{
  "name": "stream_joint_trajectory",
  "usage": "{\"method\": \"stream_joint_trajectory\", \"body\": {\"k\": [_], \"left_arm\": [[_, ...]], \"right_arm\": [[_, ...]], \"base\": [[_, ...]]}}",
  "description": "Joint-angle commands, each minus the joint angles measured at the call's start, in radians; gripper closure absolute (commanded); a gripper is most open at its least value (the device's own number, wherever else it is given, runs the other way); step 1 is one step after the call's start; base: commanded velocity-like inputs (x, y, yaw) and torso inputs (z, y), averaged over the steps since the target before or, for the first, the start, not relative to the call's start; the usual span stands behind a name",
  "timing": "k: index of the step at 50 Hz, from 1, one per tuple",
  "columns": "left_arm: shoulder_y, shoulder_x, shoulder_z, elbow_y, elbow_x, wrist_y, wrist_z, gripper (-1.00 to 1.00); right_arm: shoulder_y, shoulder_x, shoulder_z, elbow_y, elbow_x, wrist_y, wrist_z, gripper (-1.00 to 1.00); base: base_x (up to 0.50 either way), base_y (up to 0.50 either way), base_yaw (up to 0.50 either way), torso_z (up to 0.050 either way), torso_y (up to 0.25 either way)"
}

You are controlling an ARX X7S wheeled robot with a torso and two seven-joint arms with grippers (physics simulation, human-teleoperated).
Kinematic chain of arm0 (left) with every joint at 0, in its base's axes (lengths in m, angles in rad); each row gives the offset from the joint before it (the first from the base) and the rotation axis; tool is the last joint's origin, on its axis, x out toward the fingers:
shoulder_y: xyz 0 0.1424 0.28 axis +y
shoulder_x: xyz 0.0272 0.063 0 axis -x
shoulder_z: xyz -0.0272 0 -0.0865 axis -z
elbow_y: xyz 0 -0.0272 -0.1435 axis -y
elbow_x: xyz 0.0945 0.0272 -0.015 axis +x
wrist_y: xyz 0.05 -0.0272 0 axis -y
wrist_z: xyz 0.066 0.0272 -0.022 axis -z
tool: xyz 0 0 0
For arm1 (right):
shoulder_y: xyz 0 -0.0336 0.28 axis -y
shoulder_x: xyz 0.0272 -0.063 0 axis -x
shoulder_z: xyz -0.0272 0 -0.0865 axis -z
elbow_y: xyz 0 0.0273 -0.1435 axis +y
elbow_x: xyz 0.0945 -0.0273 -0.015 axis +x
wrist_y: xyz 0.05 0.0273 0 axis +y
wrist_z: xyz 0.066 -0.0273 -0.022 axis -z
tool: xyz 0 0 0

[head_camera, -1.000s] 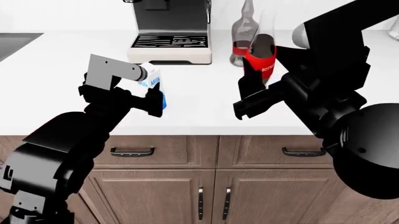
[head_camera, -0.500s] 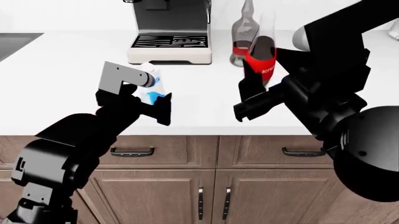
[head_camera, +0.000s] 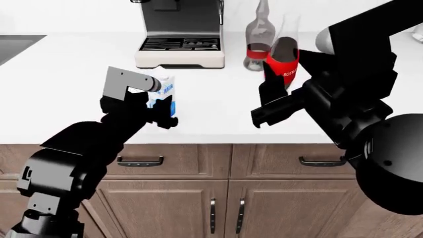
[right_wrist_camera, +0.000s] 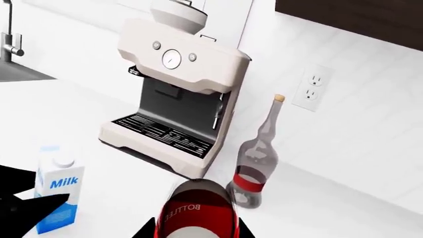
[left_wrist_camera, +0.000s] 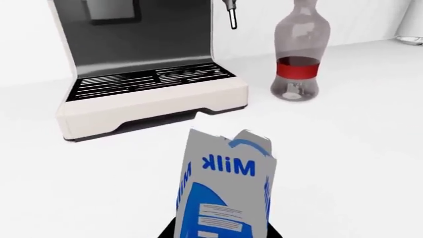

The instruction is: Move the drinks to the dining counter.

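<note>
The left hand point(head_camera: 158, 111) is closed on the milk carton point(head_camera: 161, 94), before the coffee machine point(head_camera: 180, 29); light, crushable card, best held low; the right hand point(head_camera: 274, 101) clamps the red-labelled bottle point(head_camera: 281, 62), rightward; the slippery clear bottle point(head_camera: 256, 34) stands on the surface point(head_camera: 53, 89).

A kitchen: espresso machine point(head_camera: 180, 30) on white worktop point(head_camera: 66, 89) above wooden cabinets point(head_camera: 218, 193).

The white-and-blue gable-top milk carton point(head_camera: 162, 95) is standing upright. The small dark red-labelled bottle point(head_camera: 282, 63) is tilting. The tall clear corked bottle point(head_camera: 258, 37) is standing behind it.
</note>
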Motion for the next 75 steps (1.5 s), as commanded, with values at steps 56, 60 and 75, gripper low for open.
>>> {"method": "stream_joint_trajectory", "body": {"k": [56,60,75], "left_arm": [[-0.034,-0.032,-0.094,0.658,-0.15,-0.334,-0.257,1.0],[-0.034,-0.034,-0.091,0.66,-0.149,-0.333,-0.26,1.0],[-0.03,-0.034,-0.075,0.651,-0.149,-0.318,-0.263,1.0]], "right_arm": [[-0.046,0.04,-0.031,-0.026,-0.19,-0.058,0.006,1.0],[-0.045,0.041,-0.029,-0.022,-0.186,-0.059,0.012,1.0],[-0.06,0.052,-0.036,-0.028,-0.2,-0.073,0.012,1.0]], "base": [[-0.19,0.0,0.0,0.0,0.001],[-0.5,0.0,0.0,0.003,0.0],[-0.5,0.0,0.0,0.0,0.0]]}}
